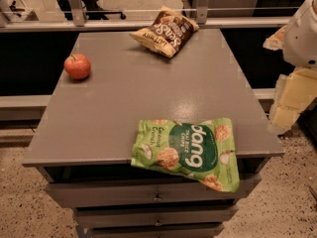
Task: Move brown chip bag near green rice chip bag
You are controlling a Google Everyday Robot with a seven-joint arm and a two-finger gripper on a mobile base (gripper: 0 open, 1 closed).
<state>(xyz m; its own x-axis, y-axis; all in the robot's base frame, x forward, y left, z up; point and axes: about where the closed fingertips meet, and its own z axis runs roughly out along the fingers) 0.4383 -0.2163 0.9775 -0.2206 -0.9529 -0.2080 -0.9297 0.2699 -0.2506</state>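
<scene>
The brown chip bag (165, 30) lies at the far edge of the grey table (124, 103), a little right of centre, dark brown with pale cream edges. The green rice chip bag (188, 150) lies flat at the near right edge of the table, with its lower corner hanging over the front. My gripper (290, 102) is at the right edge of the view, off the table's right side and level with its middle. It holds nothing that I can see and is far from both bags.
A red apple (77, 66) sits near the far left of the table. Drawers (156, 196) run under the tabletop at the front. A metal rail (148, 25) runs behind the table. The floor is speckled.
</scene>
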